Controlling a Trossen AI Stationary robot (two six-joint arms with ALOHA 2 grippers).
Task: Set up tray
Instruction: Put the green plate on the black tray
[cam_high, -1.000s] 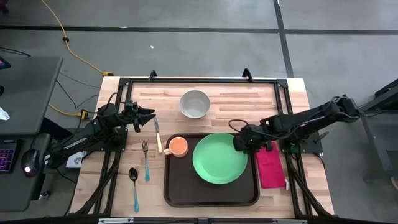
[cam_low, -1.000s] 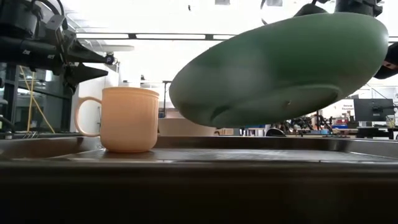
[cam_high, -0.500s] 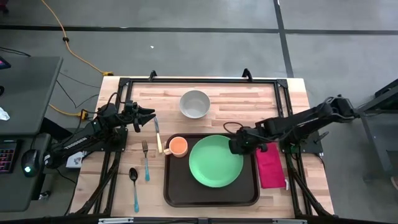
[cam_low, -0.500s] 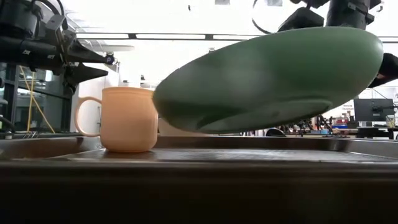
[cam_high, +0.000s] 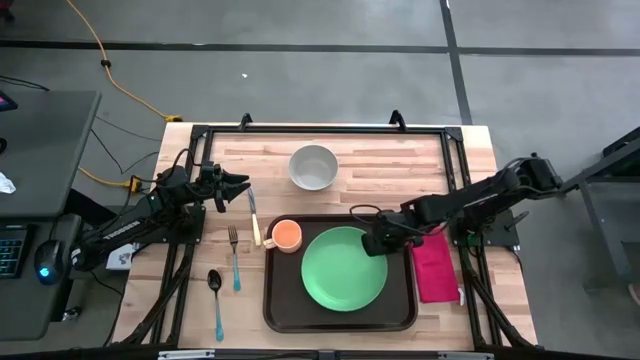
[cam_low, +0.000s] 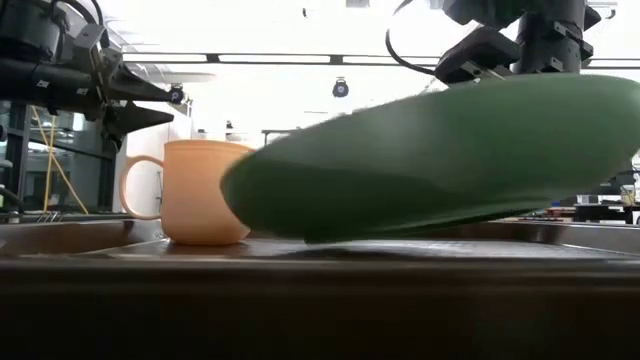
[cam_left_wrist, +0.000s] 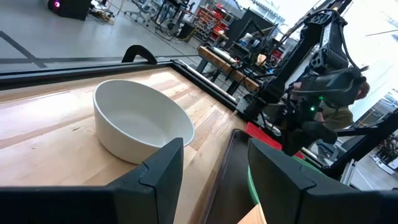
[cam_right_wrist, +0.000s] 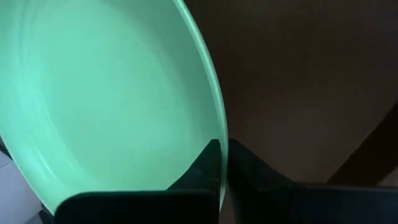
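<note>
Over the tray (cam_high: 285, 312), our right gripper (cam_high: 372, 240), clamped on the green plate's (cam_high: 343, 270) rim, should level it before lowering, while the left gripper (cam_high: 238, 187) waits open.

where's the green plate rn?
In the high view the green plate is over the middle of the brown tray, just right of the orange mug, tilted and pinched at its right rim by the right gripper.

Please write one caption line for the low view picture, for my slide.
Right gripper holds the tilted green plate by its rim, low over the tray, beside the orange mug.
</note>
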